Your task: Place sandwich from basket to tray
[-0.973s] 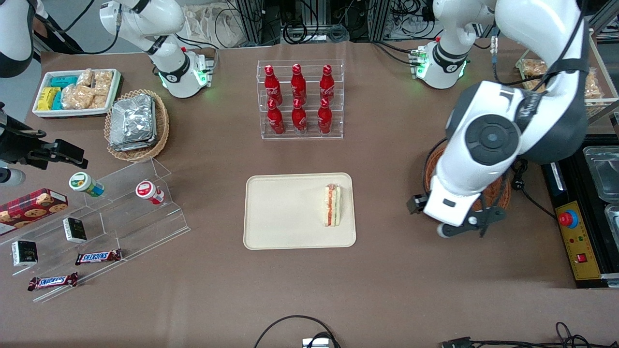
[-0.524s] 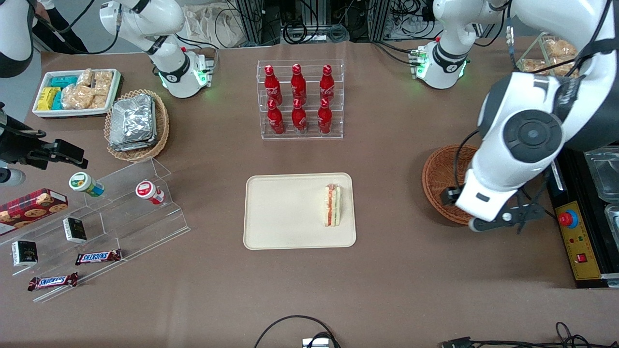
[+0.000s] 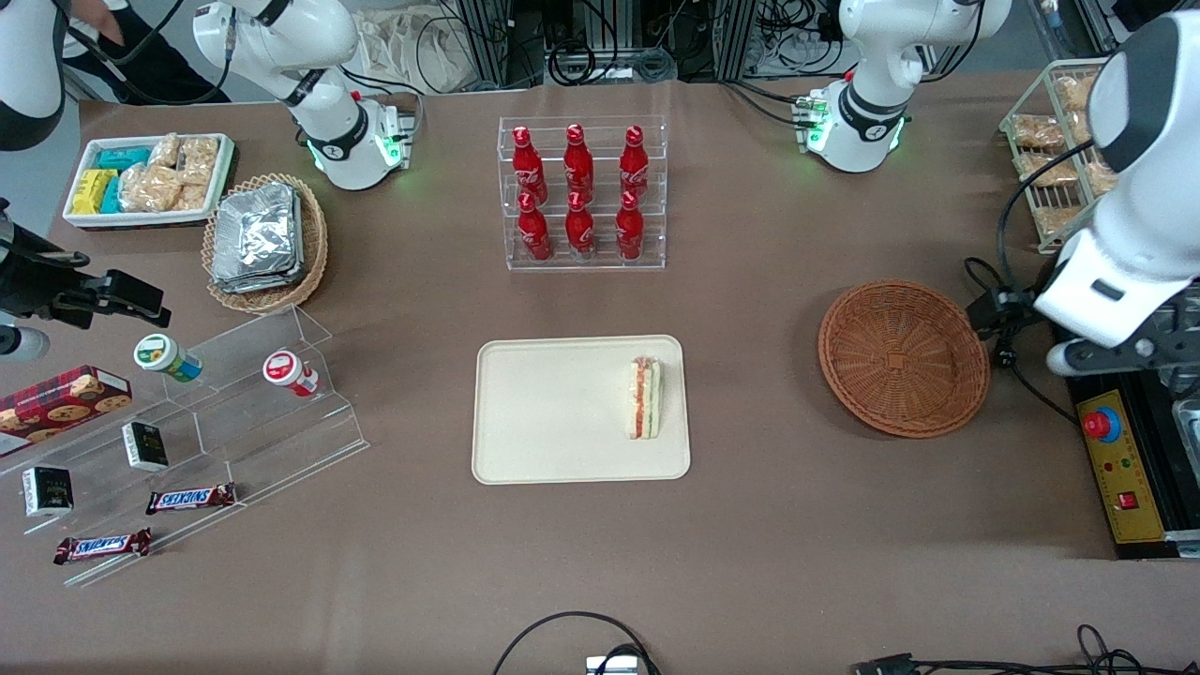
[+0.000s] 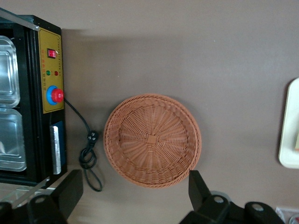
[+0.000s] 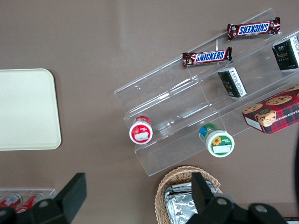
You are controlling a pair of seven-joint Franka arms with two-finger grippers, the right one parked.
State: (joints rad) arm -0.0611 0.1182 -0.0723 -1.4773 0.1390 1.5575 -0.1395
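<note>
**Sandwich** (image 3: 643,398): one triangular wedge lying in the tray, close to the tray's rim at the working arm's end. The striped cut edge of red, orange and green faces up. It is well apart from the basket.

**Tray** (image 3: 553,412): cream-beige, rounded corners, flat on the brown table near mid-table.

**Basket** (image 3: 903,358): reddish-brown wicker, round and shallow, toward the working arm's end of the table. Its whole woven floor is exposed.

**Gripper** (image 4: 134,176): raised above the table at the working arm's end, over the edge of a black control box (image 3: 1116,450) just beside the basket. The two fingers (image 4: 70,191) stand wide apart with nothing between them. In the front view the fingers seem to be largely hidden by the wrist, so this reading rests on the wrist view.

**Cable** (image 4: 88,154): black, looped on the table between the control box and the basket.

**Bottle rack** (image 3: 581,192): clear acrylic with six red bottles, farther from the front camera than the tray.

**Wire rack** (image 3: 1050,150): holds bagged golden-brown snacks, at the working arm's end.

**Foil-pack basket** (image 3: 265,239): tan wicker, toward the parked arm's end, beside a white bin (image 3: 145,178) of snack packs.

**Stepped stand** (image 3: 234,412): clear acrylic with two small cups, dark boxes and chocolate bars (image 3: 190,498). It sits nearer the camera than the foil-pack basket.
</note>
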